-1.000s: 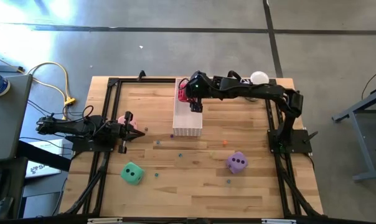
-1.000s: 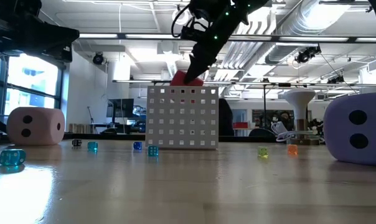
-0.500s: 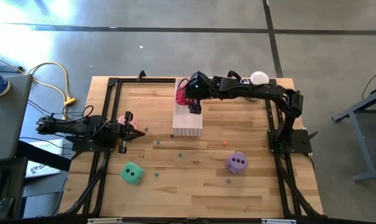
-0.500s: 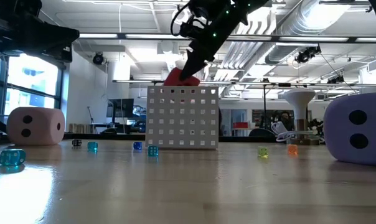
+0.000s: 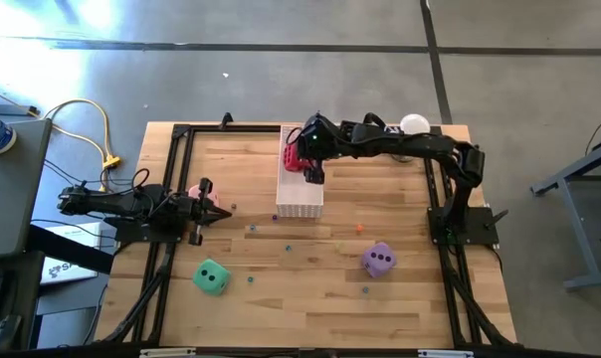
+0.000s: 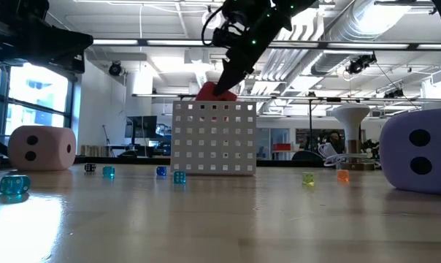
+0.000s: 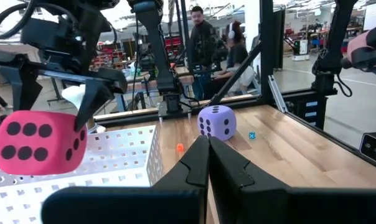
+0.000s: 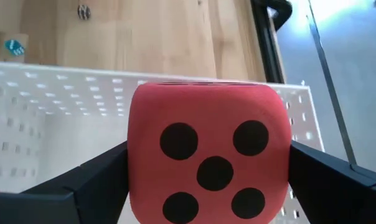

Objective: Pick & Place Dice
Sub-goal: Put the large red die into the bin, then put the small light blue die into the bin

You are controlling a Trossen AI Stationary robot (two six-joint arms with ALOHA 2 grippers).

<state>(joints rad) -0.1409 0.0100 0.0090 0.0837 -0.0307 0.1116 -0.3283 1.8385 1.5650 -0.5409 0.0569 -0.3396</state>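
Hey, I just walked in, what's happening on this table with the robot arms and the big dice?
The right claw is shut on the red die, holding it over the white perforated tray near the table's far edge. The left claw waits, shut and empty, at the table's left side, next to the pink die. The green die and purple die sit loose on the wooden table, with small coloured dice scattered between them.

Red die [image 5: 295, 156] held above tray, pink [image 5: 194, 191], green [image 5: 212, 277], purple [image 5: 379, 261] on table

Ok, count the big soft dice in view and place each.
4: red die in the right gripper above the white tray; pink die beside the left gripper; green die and purple die on the table.
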